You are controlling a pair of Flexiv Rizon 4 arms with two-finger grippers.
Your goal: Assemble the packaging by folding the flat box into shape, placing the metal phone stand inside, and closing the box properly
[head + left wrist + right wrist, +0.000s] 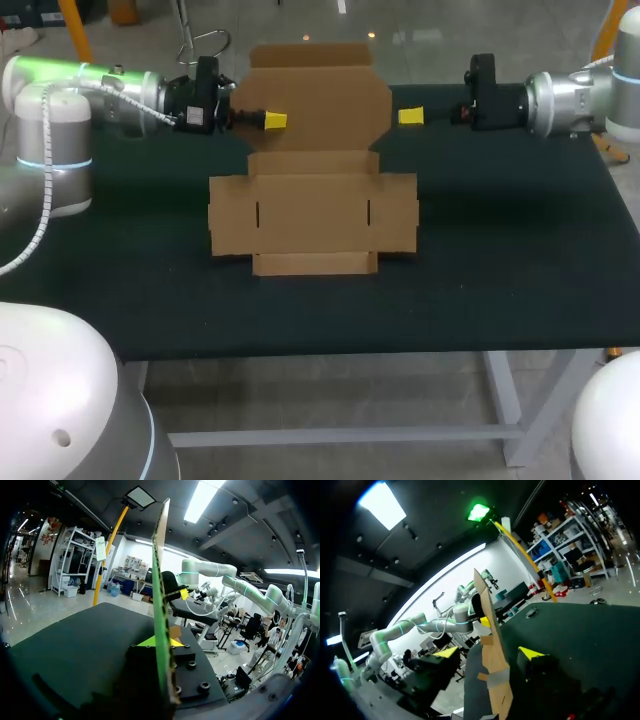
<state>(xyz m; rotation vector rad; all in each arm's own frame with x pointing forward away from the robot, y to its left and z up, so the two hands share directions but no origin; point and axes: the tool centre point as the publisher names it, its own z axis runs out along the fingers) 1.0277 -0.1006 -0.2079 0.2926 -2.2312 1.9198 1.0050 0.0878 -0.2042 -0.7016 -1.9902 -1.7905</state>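
Observation:
A flat brown cardboard box [312,215] is held up over the black table [500,260], and its rear panel [315,100] stands upright. My left gripper [272,120] is shut on that panel's left edge. In the left wrist view the panel [159,580] shows edge-on, rising from the left gripper [161,642]. My right gripper [410,117] is open, just off the panel's right edge. In the right wrist view the panel [492,645] stands ahead of the right gripper [489,653], and neither yellow tip touches it. No metal phone stand is in view.
The box's side flaps [232,215] and front flap [315,264] are held upright with the rest of the box. Bare black table surface extends to the right of the box [520,230] and along the front edge [320,320].

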